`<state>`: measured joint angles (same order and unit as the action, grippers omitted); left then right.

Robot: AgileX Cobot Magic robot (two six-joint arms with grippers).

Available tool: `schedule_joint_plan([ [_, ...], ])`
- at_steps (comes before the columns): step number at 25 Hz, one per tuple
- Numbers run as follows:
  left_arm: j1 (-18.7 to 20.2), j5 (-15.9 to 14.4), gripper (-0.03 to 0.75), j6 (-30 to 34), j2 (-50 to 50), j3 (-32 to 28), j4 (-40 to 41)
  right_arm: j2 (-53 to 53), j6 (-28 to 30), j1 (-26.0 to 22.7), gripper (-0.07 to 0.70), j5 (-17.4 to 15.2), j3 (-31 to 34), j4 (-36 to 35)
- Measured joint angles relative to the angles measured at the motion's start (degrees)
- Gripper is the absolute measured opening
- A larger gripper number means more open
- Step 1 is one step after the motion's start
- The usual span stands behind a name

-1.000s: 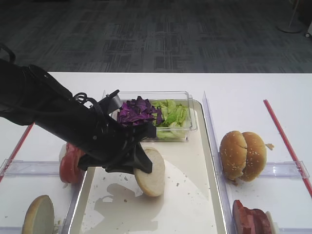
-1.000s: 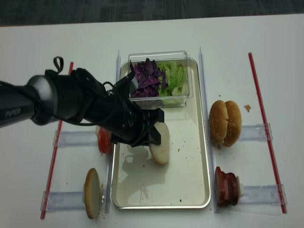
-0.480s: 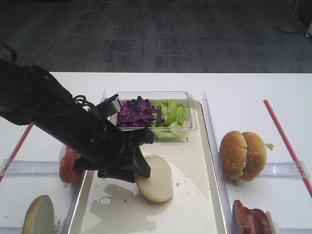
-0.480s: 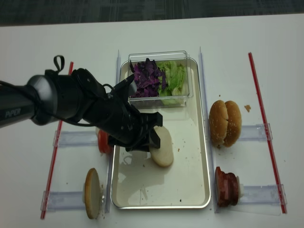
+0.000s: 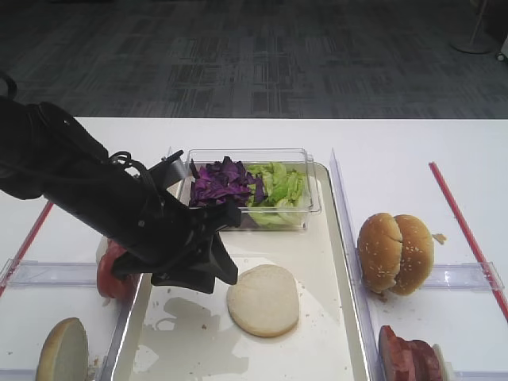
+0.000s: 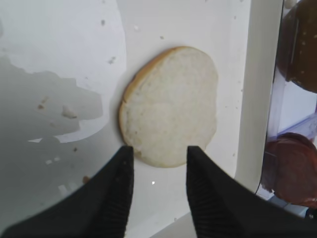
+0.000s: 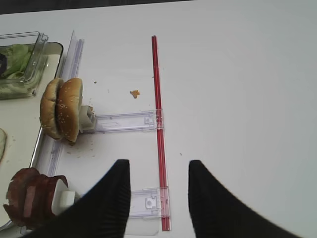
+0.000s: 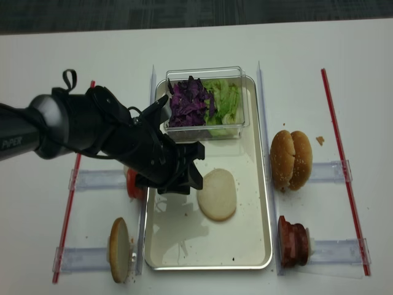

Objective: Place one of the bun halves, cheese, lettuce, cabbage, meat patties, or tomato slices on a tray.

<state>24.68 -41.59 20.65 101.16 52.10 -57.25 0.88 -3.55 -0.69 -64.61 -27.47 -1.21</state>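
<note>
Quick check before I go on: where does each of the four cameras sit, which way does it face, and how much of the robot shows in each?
Exterior high: in front of the table, angled down at the tray; left arm shows.
Realsense: overhead, looking straight down on the tray; left arm shows.
Left wrist: above the flat bun half, looking down; left gripper fingers open, clear of it.
Right wrist: over bare table right of the tray, looking down; right gripper fingers open, empty.
Shared: the sesame buns show in right wrist and overhead views.
</note>
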Motion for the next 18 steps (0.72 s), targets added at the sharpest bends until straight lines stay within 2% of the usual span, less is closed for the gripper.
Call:
schedule_joint_plan([
  [18, -0.2, -1.2, 0.241, -3.3, -9.5, 0.0, 1.4, 0.0, 0.0, 0.0, 0.319, 0.0, 0.0, 0.0],
])
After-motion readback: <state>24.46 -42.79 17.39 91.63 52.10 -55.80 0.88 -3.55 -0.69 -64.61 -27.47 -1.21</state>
